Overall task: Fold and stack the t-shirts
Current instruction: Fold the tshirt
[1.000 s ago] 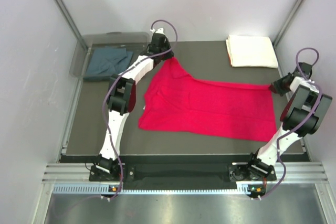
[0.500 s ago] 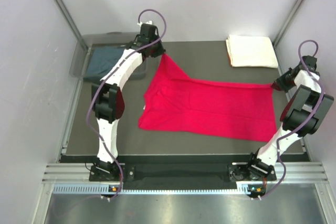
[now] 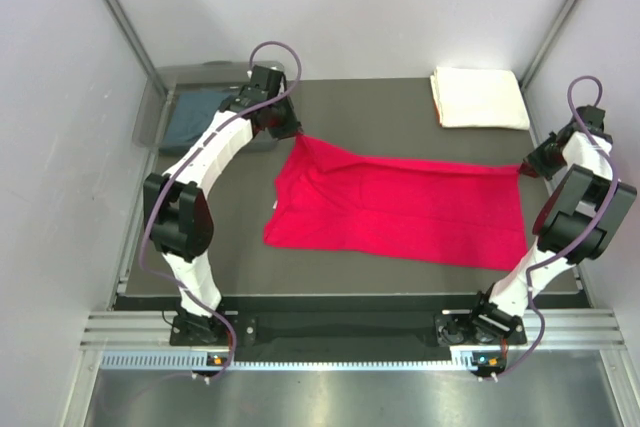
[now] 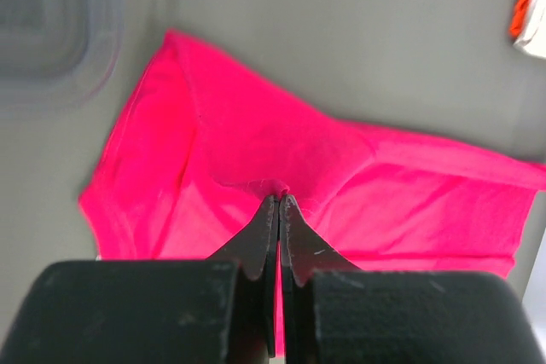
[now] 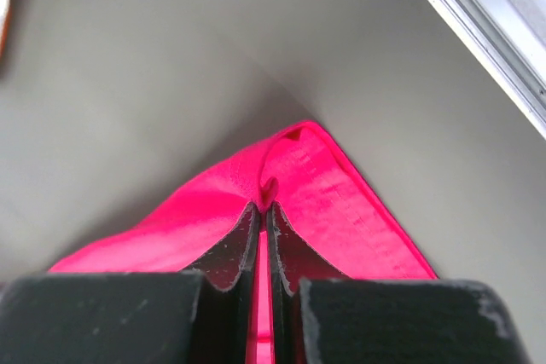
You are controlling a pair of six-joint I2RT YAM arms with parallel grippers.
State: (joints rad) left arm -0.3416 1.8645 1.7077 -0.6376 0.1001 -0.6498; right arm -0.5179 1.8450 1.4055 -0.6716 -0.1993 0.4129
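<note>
A bright red t-shirt [image 3: 400, 202] lies spread across the dark table. My left gripper [image 3: 292, 133] is shut on its far left corner, pinching a fold of red cloth [image 4: 279, 185] at the fingertips. At the far right corner my right gripper [image 3: 522, 166] is likewise shut on the red t-shirt [image 5: 290, 178], the cloth stretched between the two. A cream-white t-shirt [image 3: 479, 97] sits folded in a neat rectangle at the back right. The slate blue-grey t-shirt [image 3: 195, 115] lies in the bin at the back left.
A clear plastic bin [image 3: 152, 112] stands at the back left corner, partly behind my left arm; its rim [image 4: 51, 74] shows in the left wrist view. Metal frame rails [image 5: 478, 19] run along the table's right side. White walls close in on both sides.
My left gripper has moved left and toward me with the red corner, lifting it higher. The right gripper shifted slightly back, still holding its corner.
</note>
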